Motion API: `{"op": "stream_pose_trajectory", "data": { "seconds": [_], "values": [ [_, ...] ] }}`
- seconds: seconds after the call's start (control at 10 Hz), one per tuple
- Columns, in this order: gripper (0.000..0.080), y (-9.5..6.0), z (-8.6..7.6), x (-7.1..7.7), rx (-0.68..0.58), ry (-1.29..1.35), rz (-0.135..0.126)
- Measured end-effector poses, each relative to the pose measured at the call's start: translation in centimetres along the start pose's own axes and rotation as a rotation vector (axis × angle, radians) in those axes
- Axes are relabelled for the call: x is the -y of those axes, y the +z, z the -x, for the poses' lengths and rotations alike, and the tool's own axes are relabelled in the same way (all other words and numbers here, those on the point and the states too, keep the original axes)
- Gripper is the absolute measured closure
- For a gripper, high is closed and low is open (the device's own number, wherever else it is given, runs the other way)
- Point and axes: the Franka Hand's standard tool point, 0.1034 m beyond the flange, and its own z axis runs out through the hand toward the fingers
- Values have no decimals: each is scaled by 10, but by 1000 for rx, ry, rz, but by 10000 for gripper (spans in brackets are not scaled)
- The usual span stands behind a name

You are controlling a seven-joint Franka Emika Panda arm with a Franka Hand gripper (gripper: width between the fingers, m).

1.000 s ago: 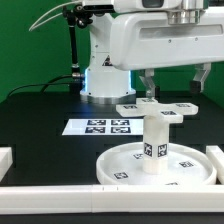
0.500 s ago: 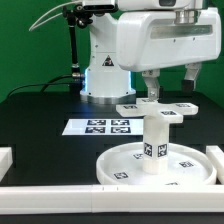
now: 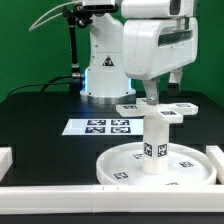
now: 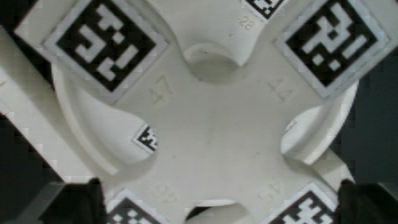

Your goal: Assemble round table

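Note:
The large round disc [image 3: 118, 168] lies at the front of the table with the short cylindrical leg [image 3: 154, 146] standing upright at its middle. The cross-shaped base piece [image 3: 168, 111] rests on top of the leg. My gripper [image 3: 150, 98] hangs right over the base piece. In the wrist view the base piece [image 4: 214, 120] fills the picture with its square tags. My gripper [image 4: 205, 205] is open, and the dark fingertips [image 4: 71, 205] stand on either side of the piece's middle.
The marker board [image 3: 100, 126] lies left of the base piece in the exterior view. White border rails run along the front [image 3: 60, 188] and stand at the right [image 3: 216, 156] and the left [image 3: 4, 157]. The arm's pedestal [image 3: 100, 75] is at the back.
The hand has turned about its wrist and shifted toward the exterior view's left over the base piece. The disc, leg and base piece have not moved.

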Motion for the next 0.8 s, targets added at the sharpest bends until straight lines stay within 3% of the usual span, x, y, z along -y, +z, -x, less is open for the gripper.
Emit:
{"op": "stream_pose_trajectory", "data": {
  "seconds": [0.8],
  "values": [
    [150,14,9,0,20,15,-16]
  ]
}}
